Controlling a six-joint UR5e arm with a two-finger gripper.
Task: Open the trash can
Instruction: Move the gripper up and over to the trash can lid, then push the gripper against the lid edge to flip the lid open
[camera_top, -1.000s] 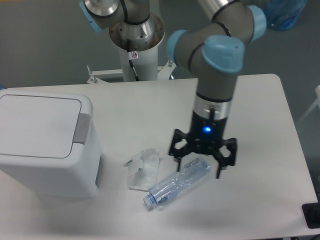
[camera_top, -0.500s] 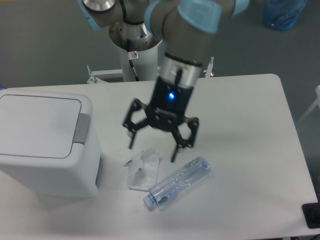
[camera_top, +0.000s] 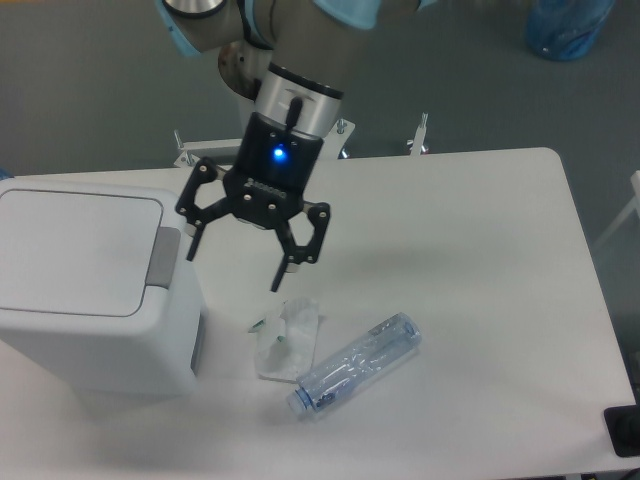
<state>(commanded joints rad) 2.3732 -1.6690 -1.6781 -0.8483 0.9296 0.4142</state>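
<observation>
The trash can (camera_top: 95, 290) is a large white boxy bin at the left of the table, with its flat lid down and a grey push tab (camera_top: 163, 256) on its right edge. My gripper (camera_top: 238, 262) hangs open above the table just right of that tab, fingers spread wide and pointing down, with nothing between them. One fingertip (camera_top: 192, 246) is close to the tab but I cannot tell whether it touches.
A crumpled clear plastic wrapper (camera_top: 285, 337) lies on the table below the gripper. A clear plastic bottle (camera_top: 354, 364) lies on its side to the right of it. The arm's base column (camera_top: 272, 100) stands behind the table.
The gripper has travelled left and upward across the table, from over the bottle to beside the trash can's tab. It stayed open. The bottle and wrapper have not moved.
</observation>
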